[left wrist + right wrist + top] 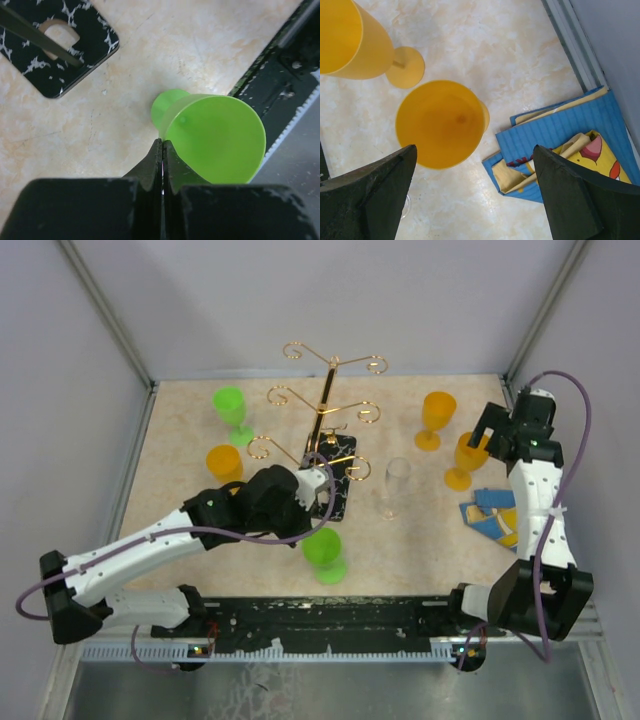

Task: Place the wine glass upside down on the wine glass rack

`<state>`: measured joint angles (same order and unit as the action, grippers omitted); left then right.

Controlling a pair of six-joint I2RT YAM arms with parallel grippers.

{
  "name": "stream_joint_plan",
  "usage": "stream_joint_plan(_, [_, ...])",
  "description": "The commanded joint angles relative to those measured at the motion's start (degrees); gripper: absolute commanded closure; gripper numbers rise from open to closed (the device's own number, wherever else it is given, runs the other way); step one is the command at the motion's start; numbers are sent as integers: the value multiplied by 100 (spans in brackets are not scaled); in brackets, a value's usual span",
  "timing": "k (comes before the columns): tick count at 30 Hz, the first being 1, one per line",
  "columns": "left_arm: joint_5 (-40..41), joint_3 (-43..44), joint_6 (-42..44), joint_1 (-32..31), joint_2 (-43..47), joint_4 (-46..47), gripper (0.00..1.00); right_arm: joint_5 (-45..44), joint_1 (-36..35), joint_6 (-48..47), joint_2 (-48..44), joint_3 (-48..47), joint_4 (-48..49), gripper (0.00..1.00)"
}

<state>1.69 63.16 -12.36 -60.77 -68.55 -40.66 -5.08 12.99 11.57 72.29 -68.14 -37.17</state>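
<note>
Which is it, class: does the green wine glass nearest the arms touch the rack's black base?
Apart. The left wrist view shows bare table between the green wine glass and the corner of the black base.

Rack [323, 420] in the middle of the table [175, 455], back left glass [232, 410] and front left glass [224, 462] to its left, tall glass [397, 485] just right of it, back right glass [437, 418] and front right glass [467, 458] farther right, cloth [490, 515] in front of them, near glass [324, 552] in front of the rack.

Gold rack [324, 408] on black white-veined base [91, 47], green glass [215, 137], orange glass [440, 122], beige marbled table [180, 445]
</note>
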Motion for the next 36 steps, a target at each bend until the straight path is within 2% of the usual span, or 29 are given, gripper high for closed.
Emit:
stream_joint_plan(1, [-969,199,256,-40,687,773,100,176,41,152,-264,67,368,1])
stream_joint_plan(9, [-2248,283,479,-40,1113,1528,100,162,46,159,-285,-21,323,1])
stream_joint_plan(12, [-2740,304,608,-37,1287,2195,100,499,40,186,-250,-16,365,1])
stream_joint_plan(15, [-2800,680,976,-35,1330,2463,100,878,45,291,-171,-71,368,1])
stream_joint_plan(22, [-2203,1000,1879,-39,1547,3361,100,828,46,348,-247,-226,374,1])
stream_joint_plan(28, [-779,362,2389,-34,1939,4787,100,847,80,414,-456,-343,332,1])
stream_joint_plan(32, [184,-156,3231,-25,1878,5756,100,1449,80,613,-521,-360,270,1])
stream_joint_plan(36, [670,-702,3748,-30,1712,7315,100,2392,81,943,-930,-164,660,1])
